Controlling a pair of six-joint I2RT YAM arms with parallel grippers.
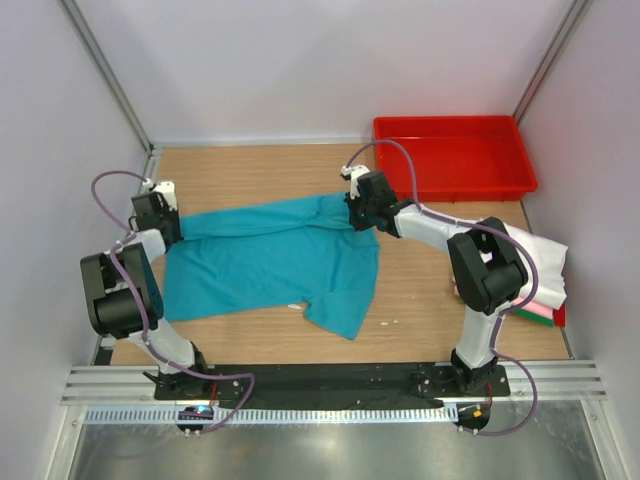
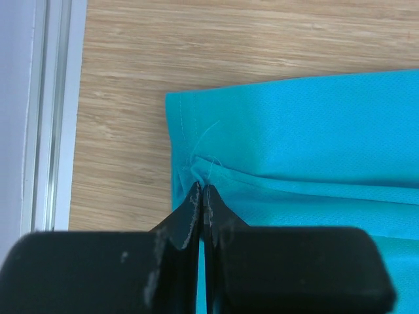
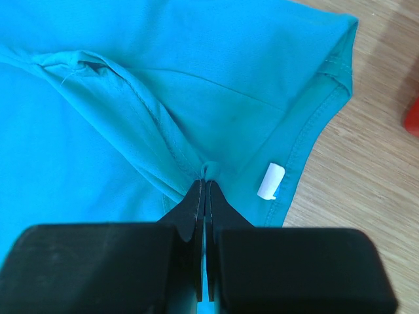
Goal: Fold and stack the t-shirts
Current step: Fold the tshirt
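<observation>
The teal t-shirt point(image 1: 270, 262) lies spread across the middle of the wooden table, stretched between both grippers. My left gripper point(image 1: 166, 228) is shut on a pinch of the shirt's left edge, which shows in the left wrist view point(image 2: 200, 186). My right gripper point(image 1: 362, 214) is shut on a fold of the shirt near its neck, seen in the right wrist view point(image 3: 205, 184), next to the small white label point(image 3: 270, 181). A stack of folded shirts, white point(image 1: 545, 262) on top with pink and green edges point(image 1: 538, 313) below, sits at the right, partly behind the right arm.
A red plastic tray point(image 1: 455, 155) stands at the back right of the table. White walls and metal rails close in the left, back and right sides. A black base plate point(image 1: 320, 380) runs along the near edge.
</observation>
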